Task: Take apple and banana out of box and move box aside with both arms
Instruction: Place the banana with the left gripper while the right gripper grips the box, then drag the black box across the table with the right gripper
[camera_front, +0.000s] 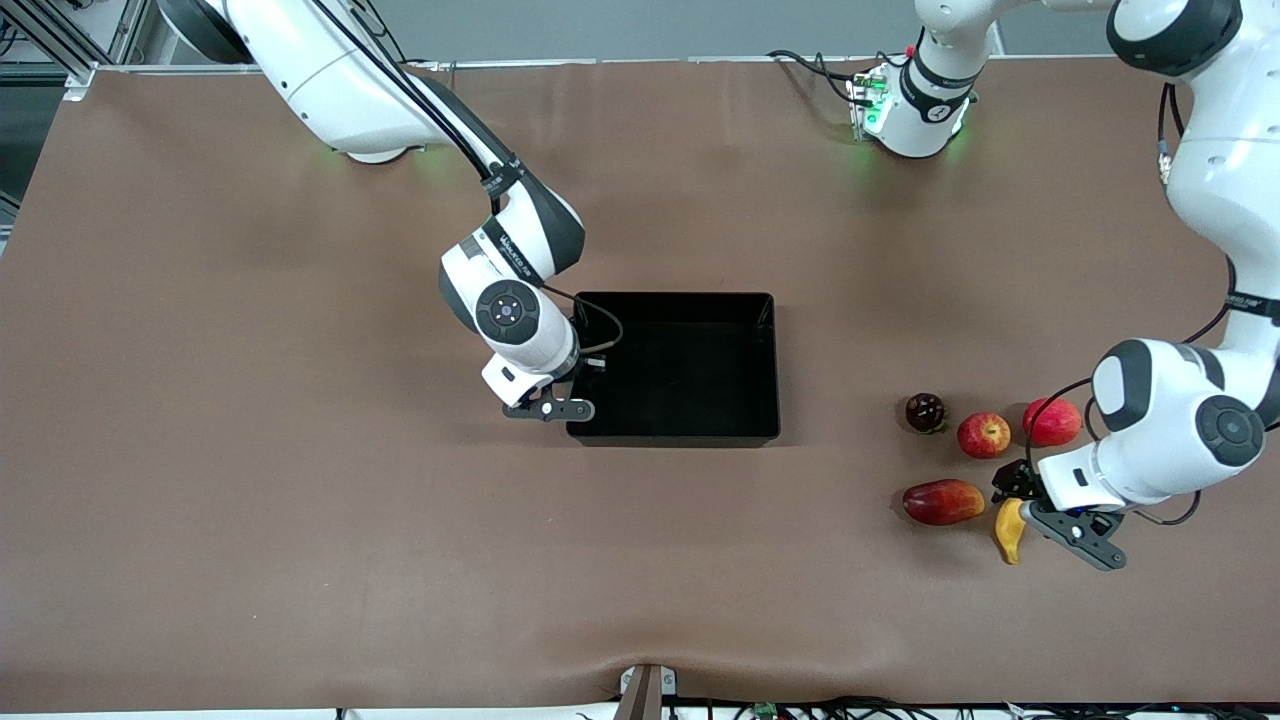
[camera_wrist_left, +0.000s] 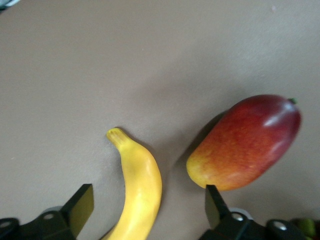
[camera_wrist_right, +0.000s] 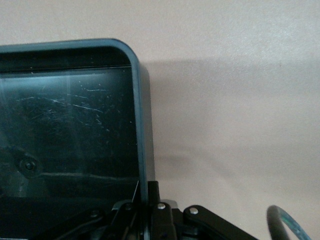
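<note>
The black box (camera_front: 680, 370) sits mid-table, with nothing inside it. My right gripper (camera_front: 572, 400) is shut on the box's wall at the right arm's end, near the corner closest to the front camera. In the right wrist view, the thin wall (camera_wrist_right: 140, 125) runs between the right gripper's (camera_wrist_right: 148, 194) closed fingers. At the left arm's end of the table, my left gripper (camera_front: 1018, 498) is open and low over the yellow banana (camera_front: 1010, 535). Its fingertips (camera_wrist_left: 81, 206) straddle the banana (camera_wrist_left: 139, 185) without touching it. The red apple (camera_front: 984, 435) with yellow streaks lies farther from the front camera than the banana.
A red-and-yellow mango (camera_front: 943, 501) lies beside the banana, close to one left finger (camera_wrist_left: 214, 202); the left wrist view shows it (camera_wrist_left: 247, 142) too. A dark round fruit (camera_front: 925, 412) and another red fruit (camera_front: 1052, 422) flank the apple. Brown tabletop surrounds the box.
</note>
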